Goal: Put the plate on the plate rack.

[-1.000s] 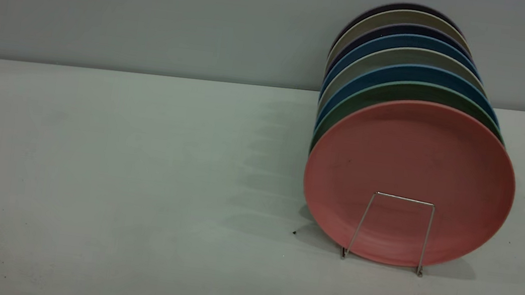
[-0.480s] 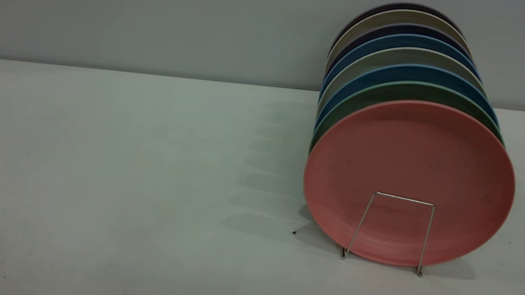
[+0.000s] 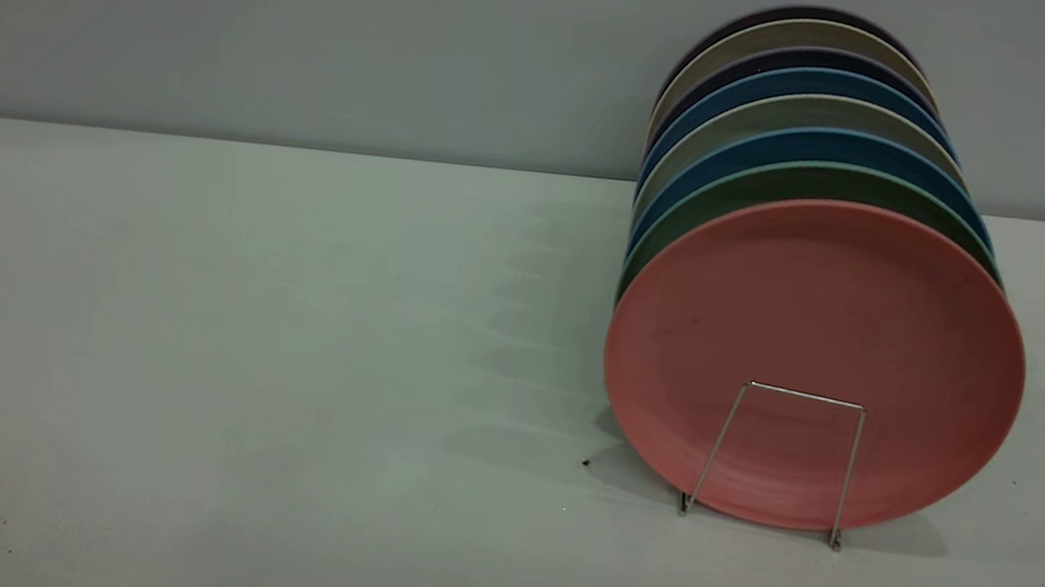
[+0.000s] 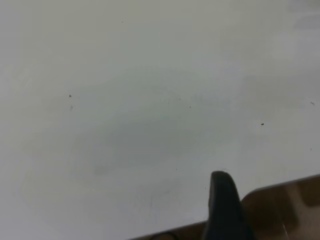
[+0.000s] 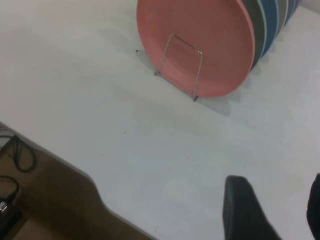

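Observation:
The salmon-pink plate [image 3: 820, 310] stands upright on edge at the front of the row, behind the front wire loop of the silver plate rack [image 3: 789, 394]. The right wrist view shows the same plate [image 5: 210, 20] and the rack loop [image 5: 187, 43]. My right gripper [image 5: 277, 205] is open and empty, above bare table well in front of the rack and apart from the plate. My left gripper [image 4: 222, 205] hangs over bare table by the table's edge. Neither gripper shows in the exterior view.
Behind the pink plate stand a teal-green plate [image 3: 796, 178], a blue plate [image 3: 800, 140] and several more, back to the wall. The table's curved front edge [image 5: 95, 192] and black cables [image 5: 15, 160] lie below the right gripper.

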You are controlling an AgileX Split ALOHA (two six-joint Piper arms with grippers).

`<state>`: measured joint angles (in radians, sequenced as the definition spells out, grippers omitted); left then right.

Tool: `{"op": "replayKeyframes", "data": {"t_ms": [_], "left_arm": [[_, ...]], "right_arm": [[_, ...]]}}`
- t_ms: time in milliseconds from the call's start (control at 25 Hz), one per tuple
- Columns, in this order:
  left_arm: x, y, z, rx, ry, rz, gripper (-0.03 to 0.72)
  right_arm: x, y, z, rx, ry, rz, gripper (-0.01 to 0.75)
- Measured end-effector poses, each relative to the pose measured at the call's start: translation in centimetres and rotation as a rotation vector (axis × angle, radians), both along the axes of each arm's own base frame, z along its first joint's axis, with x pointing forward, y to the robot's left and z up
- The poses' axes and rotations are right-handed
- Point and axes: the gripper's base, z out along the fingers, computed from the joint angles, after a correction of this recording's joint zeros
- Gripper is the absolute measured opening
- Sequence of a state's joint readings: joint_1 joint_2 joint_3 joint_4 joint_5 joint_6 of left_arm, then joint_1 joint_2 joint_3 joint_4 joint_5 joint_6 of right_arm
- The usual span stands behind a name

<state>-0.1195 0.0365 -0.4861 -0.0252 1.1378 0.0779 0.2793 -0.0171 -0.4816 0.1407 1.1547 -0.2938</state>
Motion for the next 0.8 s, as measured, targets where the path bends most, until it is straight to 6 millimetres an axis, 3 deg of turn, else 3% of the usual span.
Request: {"op": "replayKeyframes", "data": {"t_ms": [560,800], "left_arm": [[-0.32,0.04,-0.03,-0.003,-0.024,0.000,0.499],[-0.78,0.10,-0.07,-0.006,-0.059,0.000,0.499]], "right_arm": [[-0.01,0.03,0.00,0.002,0.001,0.000,0.329],[0.11,0.29,0.01,0.011,0.002,-0.135,0.329]]}}
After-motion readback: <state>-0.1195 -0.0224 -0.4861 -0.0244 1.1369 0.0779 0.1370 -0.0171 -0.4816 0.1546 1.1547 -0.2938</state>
